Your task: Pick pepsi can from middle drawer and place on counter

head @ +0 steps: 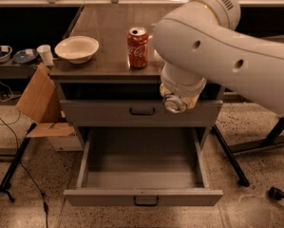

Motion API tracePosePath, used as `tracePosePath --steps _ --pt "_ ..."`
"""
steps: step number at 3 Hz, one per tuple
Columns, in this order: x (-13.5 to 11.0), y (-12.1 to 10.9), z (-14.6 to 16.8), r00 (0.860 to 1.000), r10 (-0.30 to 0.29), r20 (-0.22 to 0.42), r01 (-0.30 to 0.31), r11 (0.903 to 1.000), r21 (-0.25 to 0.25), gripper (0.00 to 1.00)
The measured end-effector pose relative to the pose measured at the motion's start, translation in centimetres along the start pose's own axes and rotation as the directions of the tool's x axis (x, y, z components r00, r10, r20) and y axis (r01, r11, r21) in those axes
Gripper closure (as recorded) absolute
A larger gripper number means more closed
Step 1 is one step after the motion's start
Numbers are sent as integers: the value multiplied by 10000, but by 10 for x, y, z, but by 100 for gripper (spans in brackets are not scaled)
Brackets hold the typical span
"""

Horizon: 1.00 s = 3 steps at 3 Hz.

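a: camera view. where is your gripper?
b: partly hidden behind my own arm (pixel 213 56), which hangs over the right side of the counter (pixel 103 27). wide, narrow or holding something, i cannot tell.
a: and the pepsi can?
b: not in sight. the middle drawer (pixel 108 197) stands pulled out, and what shows of its floor is bare. i judge the can is out of it and with me behind the arm, so this would be the placing step. next i need a bare spot on the counter, apart from the coca-cola can (pixel 137 47), and to set the can down upright.
a: counts?
b: one coca-cola can, one white bowl (pixel 77 49), two handled drawers: the middle one open, the upper drawer front (pixel 141 112) shut. no blue can.
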<state>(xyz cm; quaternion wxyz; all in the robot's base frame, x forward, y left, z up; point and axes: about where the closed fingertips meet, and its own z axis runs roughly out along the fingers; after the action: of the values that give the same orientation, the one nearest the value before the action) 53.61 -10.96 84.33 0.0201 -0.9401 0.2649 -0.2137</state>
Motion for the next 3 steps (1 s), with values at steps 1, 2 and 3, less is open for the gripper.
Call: tracePosePath --steps 1,2,3 --pt "21 -3 -29 9988 353 -339 -357 9993 -116 100" --pt "21 -3 -29 9988 350 -340 -354 9993 -115 100" --pt "22 -3 -32 9989 175 -440 -180 9998 -113 100"
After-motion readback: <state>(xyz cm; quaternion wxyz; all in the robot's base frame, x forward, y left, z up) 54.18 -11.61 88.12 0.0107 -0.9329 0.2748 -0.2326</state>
